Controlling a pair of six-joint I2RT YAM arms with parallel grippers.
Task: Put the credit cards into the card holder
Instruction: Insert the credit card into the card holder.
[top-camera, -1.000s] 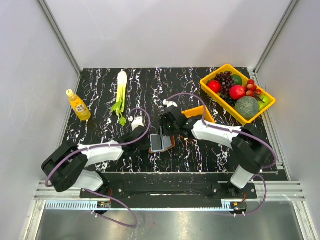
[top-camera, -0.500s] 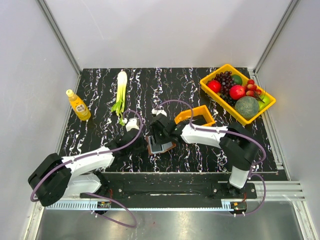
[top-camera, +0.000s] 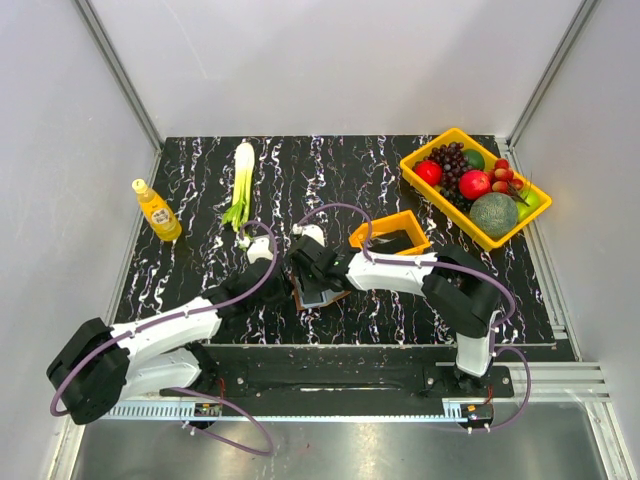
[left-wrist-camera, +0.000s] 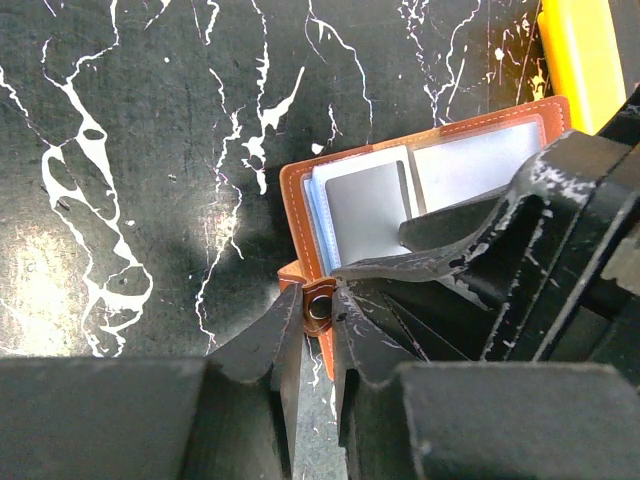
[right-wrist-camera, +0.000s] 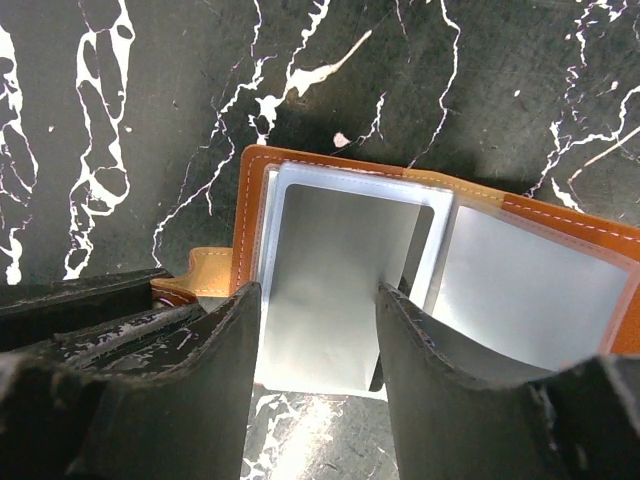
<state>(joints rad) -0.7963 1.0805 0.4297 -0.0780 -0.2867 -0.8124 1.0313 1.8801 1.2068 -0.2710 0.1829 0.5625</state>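
Small flat brown leather-like folding card holder lies open, inside up, on black white-veined table surface, close to near edge, about mid-width. Clear sleeves inside show pale grey faces. One thin grey rectangular credit card sits in the left sleeve, its near end sticking out past the holder's near edge. Left gripper: jaws drawn together, clamped on the holder's brown snap tab at its near left corner, brass stud just at the fingertips. Right gripper: fingers spread, reaching over the protruding card from the near side; the card's side edges run under both fingers. Whether the tips press on the card, cannot tell. In the left wrist view one right finger lies across the holder along the seam between sleeves. Both grippers meet at the holder, left one on its left side, right one over it. Just beyond and right of the holder: small orange plastic bin, tilted. Far right corner: yellow rectangular plastic tray holding dark grapes, red apples, and a green netted melon. Left edge, mid-depth: yellow-orange plastic bottle, lying on its side. Toward far edge, left of centre: pale green-white celery lying lengthwise.
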